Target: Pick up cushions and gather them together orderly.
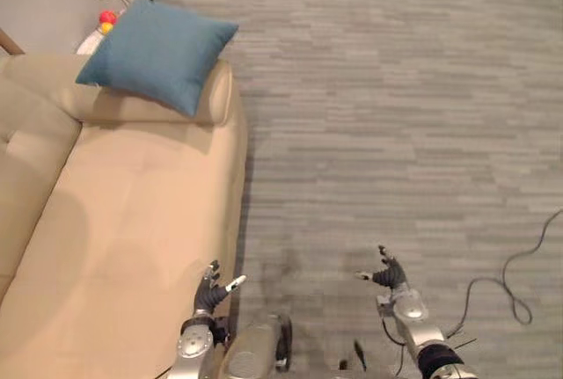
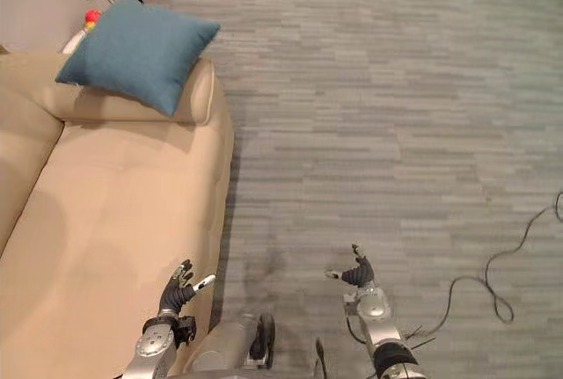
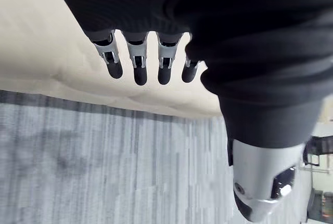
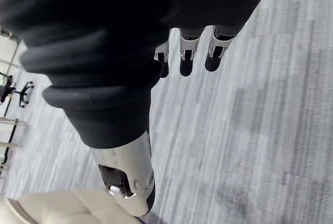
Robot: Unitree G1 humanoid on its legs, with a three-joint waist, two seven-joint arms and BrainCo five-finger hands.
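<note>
Both hands are seen low in the left eye view, the left hand (image 1: 209,291) over the sofa (image 1: 132,221) edge, the right hand (image 1: 388,275) above the floor (image 1: 396,133), both empty. One blue cushion (image 1: 158,52) is propped well apart on the far armrest (image 1: 224,98). In the left wrist view, fingers (image 3: 138,70) are held relaxed and apart; the right wrist view shows the same. The overhanging cushion could be knocked to the floor by a careless reach.
</note>
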